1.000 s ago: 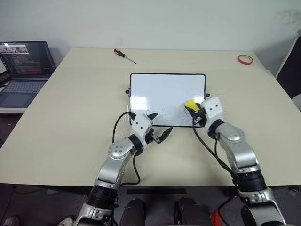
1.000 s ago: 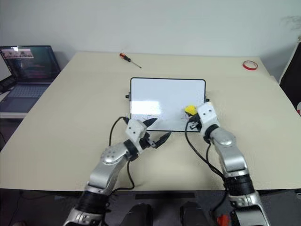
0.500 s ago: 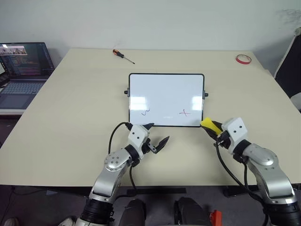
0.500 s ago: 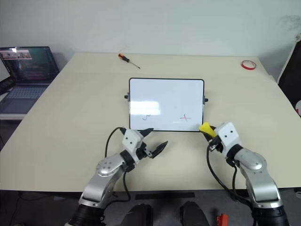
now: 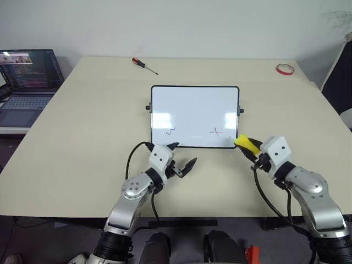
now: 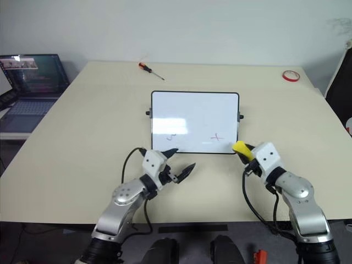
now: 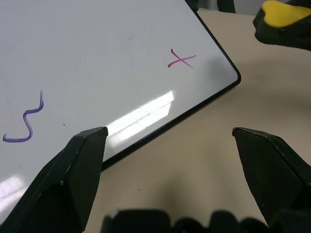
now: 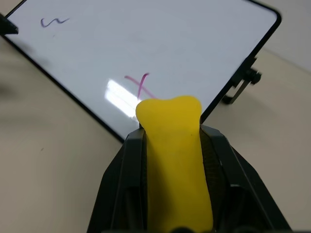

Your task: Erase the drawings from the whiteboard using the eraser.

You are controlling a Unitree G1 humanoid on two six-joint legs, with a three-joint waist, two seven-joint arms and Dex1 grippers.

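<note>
The 2 head views look forward and down over the table (image 5: 82,137) from high up, sharing the whole whiteboard (image 5: 195,107). Each wrist cam sits low and close at the board's near edge, both catching the red cross (image 7: 181,59).

Showing no readable words, brand names or numbers anywhere. Carrying only hand-drawn marks on the whiteboard (image 5: 194,113): a red cross-like mark (image 5: 216,131) and a dark squiggle (image 5: 170,131), neither forming a letter with certainty. Displaying lines on the laptop screen (image 5: 28,67) too small for reading.
</note>
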